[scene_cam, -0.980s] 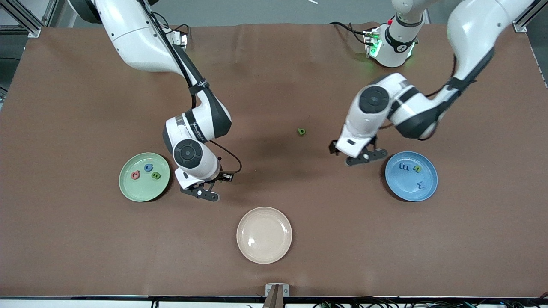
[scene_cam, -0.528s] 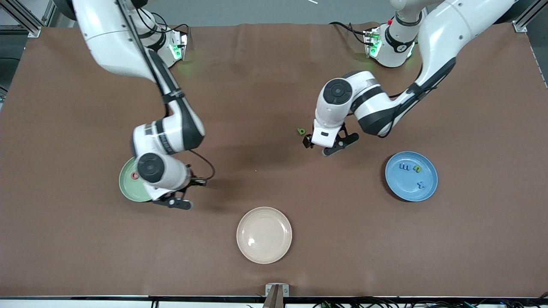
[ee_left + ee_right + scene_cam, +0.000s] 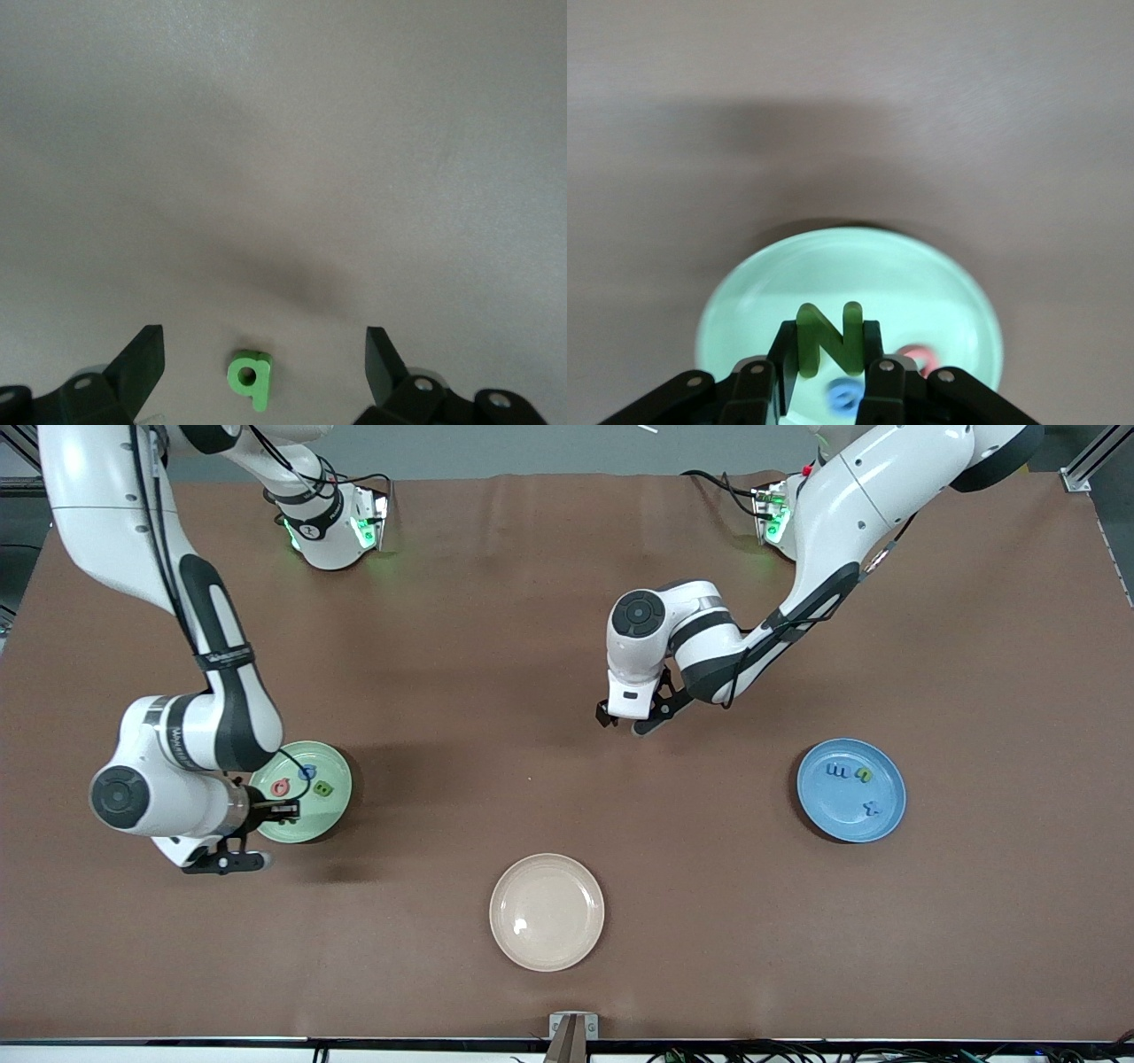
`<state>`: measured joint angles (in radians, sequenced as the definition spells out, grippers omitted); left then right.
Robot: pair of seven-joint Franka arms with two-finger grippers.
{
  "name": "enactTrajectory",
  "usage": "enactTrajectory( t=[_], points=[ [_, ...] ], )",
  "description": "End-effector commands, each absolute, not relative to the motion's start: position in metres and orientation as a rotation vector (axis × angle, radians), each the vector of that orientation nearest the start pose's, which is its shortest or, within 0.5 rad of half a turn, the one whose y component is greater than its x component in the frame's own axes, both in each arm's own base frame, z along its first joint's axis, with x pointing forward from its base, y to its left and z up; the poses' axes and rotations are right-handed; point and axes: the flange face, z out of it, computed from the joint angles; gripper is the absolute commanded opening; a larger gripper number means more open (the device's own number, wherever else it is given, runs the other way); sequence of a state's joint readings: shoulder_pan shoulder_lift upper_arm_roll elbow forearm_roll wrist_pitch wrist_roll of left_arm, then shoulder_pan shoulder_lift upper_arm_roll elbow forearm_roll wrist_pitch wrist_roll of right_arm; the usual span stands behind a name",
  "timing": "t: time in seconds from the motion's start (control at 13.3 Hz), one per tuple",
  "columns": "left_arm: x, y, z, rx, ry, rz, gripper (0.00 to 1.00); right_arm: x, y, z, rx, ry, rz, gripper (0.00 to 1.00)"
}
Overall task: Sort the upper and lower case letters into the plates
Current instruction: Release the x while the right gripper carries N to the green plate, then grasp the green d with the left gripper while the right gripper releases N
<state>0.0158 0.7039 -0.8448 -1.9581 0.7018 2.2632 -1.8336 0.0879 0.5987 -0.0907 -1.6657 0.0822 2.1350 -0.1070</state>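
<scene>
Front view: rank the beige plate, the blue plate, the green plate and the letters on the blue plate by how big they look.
1. beige plate, though nearest the camera
2. blue plate and green plate, alike
3. letters

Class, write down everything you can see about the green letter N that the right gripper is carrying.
The green letter N is a dark green capital, a thick flat block with a matte look, possibly foam or painted wood. It stands upright, pinched at its lower part between the dark fingers of the right gripper, which is shut on it. It hangs above the pale mint green plate, near the plate's edge, touching only the fingers. A red letter and a blue letter lie on the plate beneath it.
</scene>
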Motion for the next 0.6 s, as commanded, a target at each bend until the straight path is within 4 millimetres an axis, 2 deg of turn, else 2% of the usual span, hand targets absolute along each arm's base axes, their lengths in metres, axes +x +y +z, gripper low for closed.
enactTrajectory(
  t=[0.0,0.15,0.38,0.53],
  points=[
    [0.413,-0.428,0.197,-2.927,-0.919,0.079,1.00,0.648,-0.006,0.216,-3.116,-0.180,0.115,0.01],
    [0.404,-0.432,0.194,-2.933,-0.938,0.085,1.00,0.642,-0.005,0.202,-3.109,-0.163,0.125,0.01],
    [0.388,-0.432,0.187,-2.981,-0.921,0.106,0.99,0.638,0.010,0.198,-3.097,-0.167,0.150,0.02],
    [0.381,-0.431,0.182,-3.013,-0.908,0.115,0.99,0.635,0.009,0.195,-3.096,-0.162,0.162,0.03]
  ],
)
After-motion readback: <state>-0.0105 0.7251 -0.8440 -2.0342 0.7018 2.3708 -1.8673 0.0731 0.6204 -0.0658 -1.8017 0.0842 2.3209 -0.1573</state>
